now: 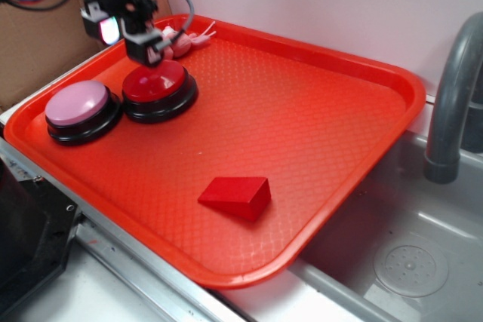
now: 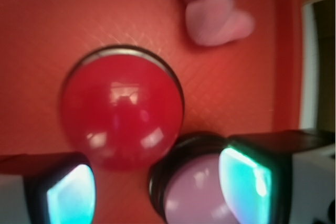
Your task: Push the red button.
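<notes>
Hovering over the red button (image 1: pixel 155 81) with fingers spread, the gripper (image 1: pixel 146 44) sits at the orange tray's (image 1: pixel 355 141) ten o'clock corner. Glossy and rigid-looking, the dome likely wants a straight press at centre — no grasp; the pink button (image 1: pixel 77 104) touches it at eight o'clock.

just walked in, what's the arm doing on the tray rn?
The WidowX's end effector is right over one side of the red button, which sits beside a pink button at the left of the red tray. It isn't actually pressing the button. A red wedge block lies untouched nearer the front, and a small pink toy sits behind the buttons.
</notes>
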{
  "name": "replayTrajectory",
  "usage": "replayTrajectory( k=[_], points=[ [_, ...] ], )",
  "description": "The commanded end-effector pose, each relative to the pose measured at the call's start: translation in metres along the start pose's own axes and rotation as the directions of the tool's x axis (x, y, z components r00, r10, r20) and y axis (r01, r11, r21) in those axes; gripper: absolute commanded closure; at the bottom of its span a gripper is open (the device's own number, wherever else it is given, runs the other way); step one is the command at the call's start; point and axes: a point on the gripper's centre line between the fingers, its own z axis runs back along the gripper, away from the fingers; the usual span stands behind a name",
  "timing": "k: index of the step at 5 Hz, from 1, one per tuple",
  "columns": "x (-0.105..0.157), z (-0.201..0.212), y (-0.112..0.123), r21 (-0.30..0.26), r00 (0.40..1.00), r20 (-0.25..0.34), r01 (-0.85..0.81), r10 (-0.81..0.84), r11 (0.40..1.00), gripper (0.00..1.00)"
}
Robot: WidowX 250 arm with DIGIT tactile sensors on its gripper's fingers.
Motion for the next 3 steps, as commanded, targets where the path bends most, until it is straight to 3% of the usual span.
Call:
replayTrajectory(
  k=[1, 3],
  points=[
    [-0.006, 0.033, 0.014, -0.002, 0.995, 0.078, -0.059, 0.059, 0.998, 0.0],
    [-0.014, 0.045, 0.012, 0.015, 0.995, 0.084, -0.052, 0.05, 0.999, 0.0]
  ],
)
